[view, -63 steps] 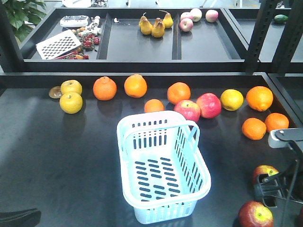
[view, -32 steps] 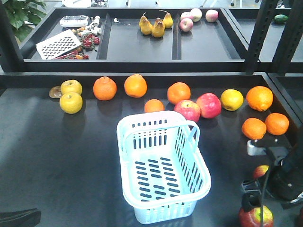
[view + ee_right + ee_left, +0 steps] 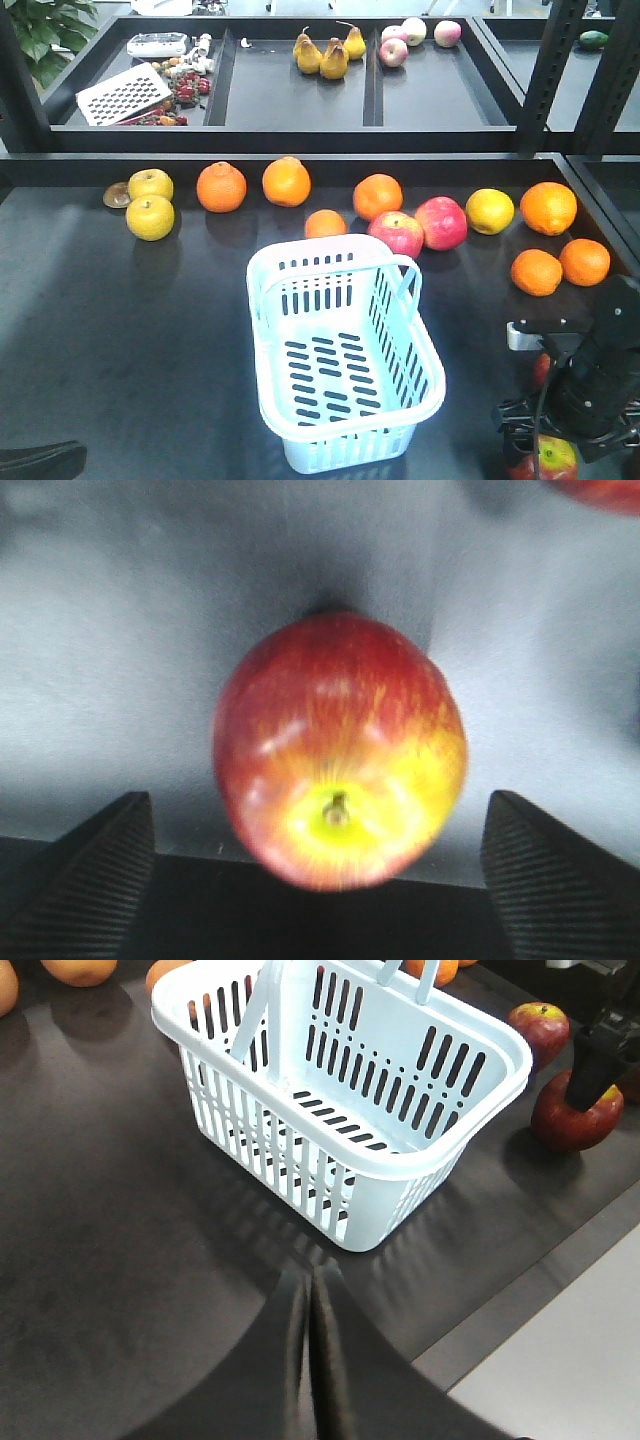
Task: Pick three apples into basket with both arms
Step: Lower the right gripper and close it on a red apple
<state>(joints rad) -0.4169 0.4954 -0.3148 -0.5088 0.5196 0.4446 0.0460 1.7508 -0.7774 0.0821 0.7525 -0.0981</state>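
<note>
I am holding my left claw (image 3: 312,1350) low before the basket (image 3: 300,1110), fingers pressed together on nothing, idle for now, I judge. The basket is sitting empty mid-table, within both arms' reach. Right of it, I am hovering my right claw (image 3: 315,820) spread wide astride a maroon apple (image 3: 340,750) on the table — not touching it.

High front view and low left-wrist view both face the basket (image 3: 345,448).

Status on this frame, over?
Right gripper open, astride maroon apple. Left gripper shut, short of basket. No apples in yet. Nothing blocking.
</note>
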